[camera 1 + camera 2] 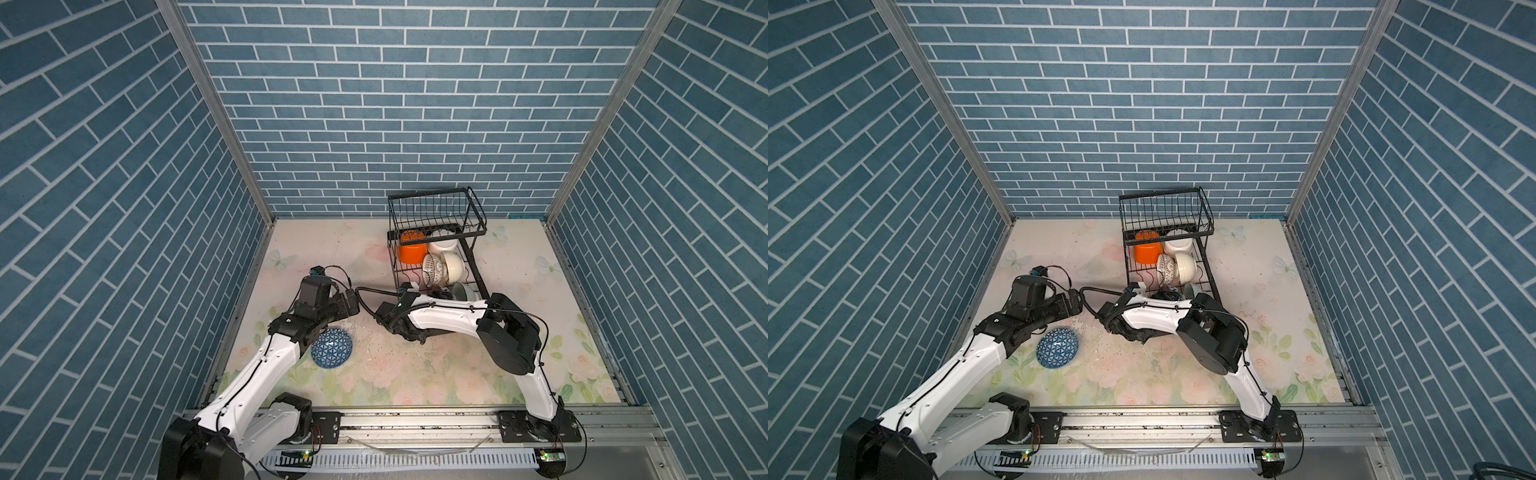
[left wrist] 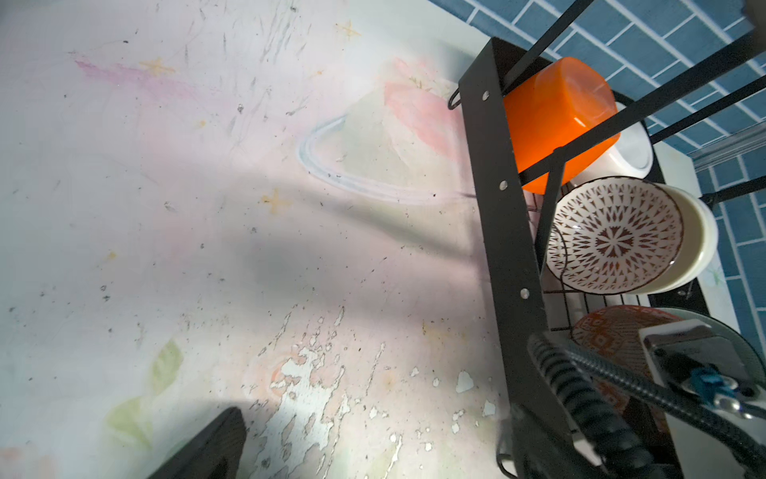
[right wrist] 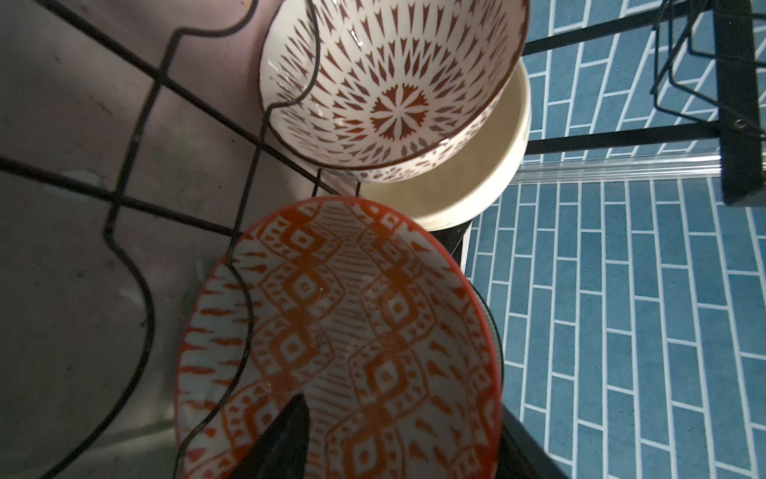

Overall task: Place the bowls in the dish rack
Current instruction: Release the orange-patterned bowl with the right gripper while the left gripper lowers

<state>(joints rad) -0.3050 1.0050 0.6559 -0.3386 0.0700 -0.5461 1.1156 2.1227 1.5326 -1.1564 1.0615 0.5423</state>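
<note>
Worktop held a blue bowl right side up beside the left claw, which stood spread wide. Rightward, the dish rack carried orange, white, patterned and cream bowls; the right claw hung at an orange-patterned bowl, partly open

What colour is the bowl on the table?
Blue with white triangles, the blue bowl, clearest in both top views.
</note>
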